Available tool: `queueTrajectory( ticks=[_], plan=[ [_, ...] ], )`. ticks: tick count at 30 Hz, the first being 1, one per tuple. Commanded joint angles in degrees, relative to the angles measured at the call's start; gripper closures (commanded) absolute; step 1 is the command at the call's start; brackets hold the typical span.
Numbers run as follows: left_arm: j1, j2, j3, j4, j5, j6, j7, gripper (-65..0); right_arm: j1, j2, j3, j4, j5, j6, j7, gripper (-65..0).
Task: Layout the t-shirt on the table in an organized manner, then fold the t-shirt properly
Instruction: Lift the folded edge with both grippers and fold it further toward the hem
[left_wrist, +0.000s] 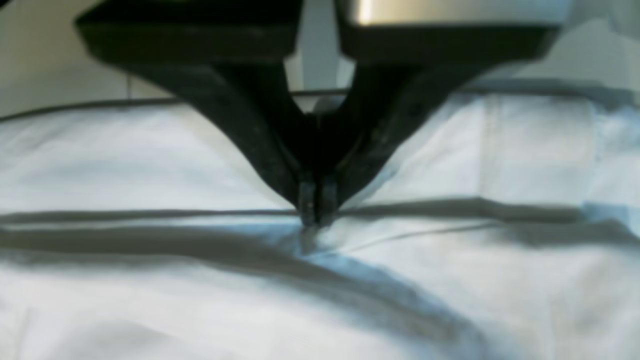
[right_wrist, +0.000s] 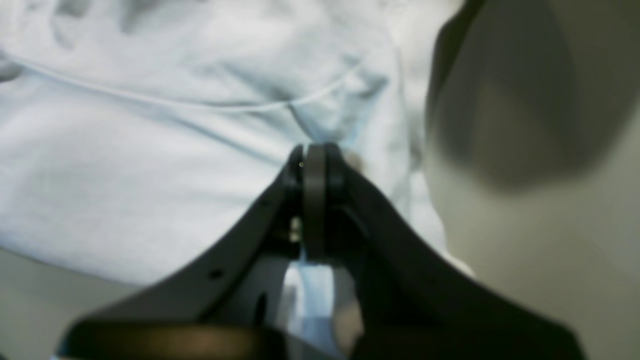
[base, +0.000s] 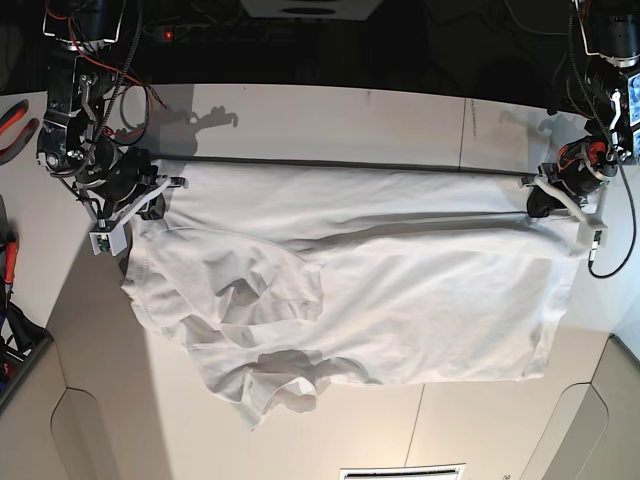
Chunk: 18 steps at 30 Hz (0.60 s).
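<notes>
White cloth fills both wrist views: the t-shirt (base: 350, 290) lies spread across the middle of the table (base: 330, 115), its far edge drawn in a nearly straight line along the dark seam, its near side still bunched, with a rumpled sleeve and folds toward the near left corner in the base view. It looks light, soft and limp, likely to sag and crease wherever it is unsupported, and thin enough to slip from a shallow pinch. My judgement is that hems, shoulder seams and corners are the best places to hold it, since the doubled cloth there gives the pads more to bite.

At the far right end of that taut edge, the left gripper (left_wrist: 314, 212) has its jaws fully closed, pinching a small ridge of the shirt's edge, with creases radiating from the tips. At the far left end, the right gripper (right_wrist: 314, 160) is likewise closed tight on a tuck of fabric beside a seam.
</notes>
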Motion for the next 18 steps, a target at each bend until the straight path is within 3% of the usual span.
queueTrajectory(
  ticks=[1,4,10,18],
  plan=[
    [2.03,-0.74,-0.7,0.57,2.47,0.66,5.99,0.0,-1.51,0.46,0.07,0.85,-1.2,-0.15,-4.09,0.0],
    [6.1,-0.74,-3.02,4.96,-0.48,-1.68,7.85,0.0,-4.52,0.46,0.07,4.83,-0.9,-0.2,-5.68,0.0],
    [13.2,-0.33,-6.6,14.47,-2.25,-1.62,8.15,0.0,-10.73,0.46,0.09,13.14,-0.92,-0.2,-5.81,0.0],
    [13.84,-0.15,-7.32,15.54,-4.55,-1.64,6.51,0.0,-11.37,0.46,0.09,14.43,0.2,-0.5,-5.7,0.0]
  ],
)
